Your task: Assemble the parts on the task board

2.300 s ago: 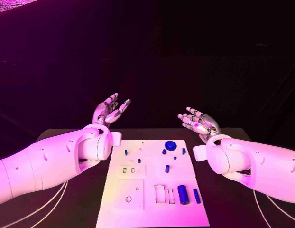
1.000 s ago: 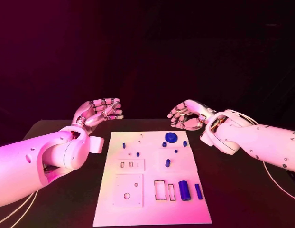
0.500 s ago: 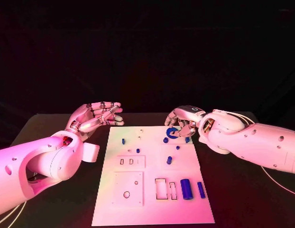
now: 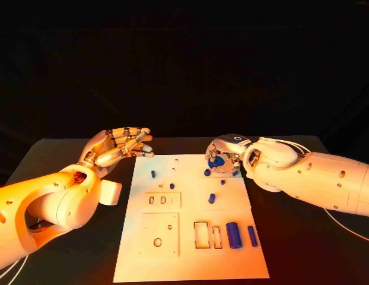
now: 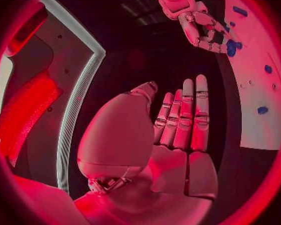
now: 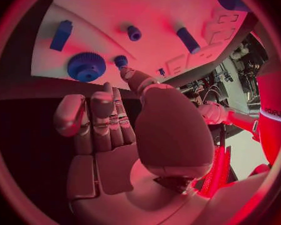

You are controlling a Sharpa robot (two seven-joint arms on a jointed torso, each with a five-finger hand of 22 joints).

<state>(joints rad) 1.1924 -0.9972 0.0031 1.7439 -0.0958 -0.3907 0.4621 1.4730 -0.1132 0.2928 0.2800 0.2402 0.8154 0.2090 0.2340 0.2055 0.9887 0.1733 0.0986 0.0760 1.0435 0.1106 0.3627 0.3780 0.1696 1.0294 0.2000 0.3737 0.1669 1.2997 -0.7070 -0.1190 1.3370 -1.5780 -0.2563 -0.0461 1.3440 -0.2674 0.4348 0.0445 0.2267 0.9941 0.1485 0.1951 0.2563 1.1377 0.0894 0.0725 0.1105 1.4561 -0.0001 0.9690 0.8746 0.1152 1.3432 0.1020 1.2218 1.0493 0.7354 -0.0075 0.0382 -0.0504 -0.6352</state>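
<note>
The white task board [image 4: 184, 249] lies in the middle of the black table. A blue gear [image 4: 218, 161] sits near its far right corner. My right hand [image 4: 225, 155] hovers over that gear with its fingers bent down around it; in the right wrist view the fingertips [image 6: 100, 99] end just short of the gear [image 6: 87, 66] and grip nothing. My left hand [image 4: 120, 145] hangs beside the board's far left corner, fingers loosely curled and empty. In the left wrist view its fingers [image 5: 189, 115] lie straight, with the right hand [image 5: 200, 27] beyond.
A thick blue cylinder [image 4: 233, 234] and a thin blue bar [image 4: 252, 236] lie near the board's near right, beside rectangular slots [image 4: 201, 234]. A blue peg [image 4: 211, 198] and small pegs [image 4: 153, 174] stand mid-board. A white part of my left forearm juts out left of the board.
My right hand has swung inward and come down over the blue gear. My left hand has curled its fingers and stayed by the board's far left corner.
</note>
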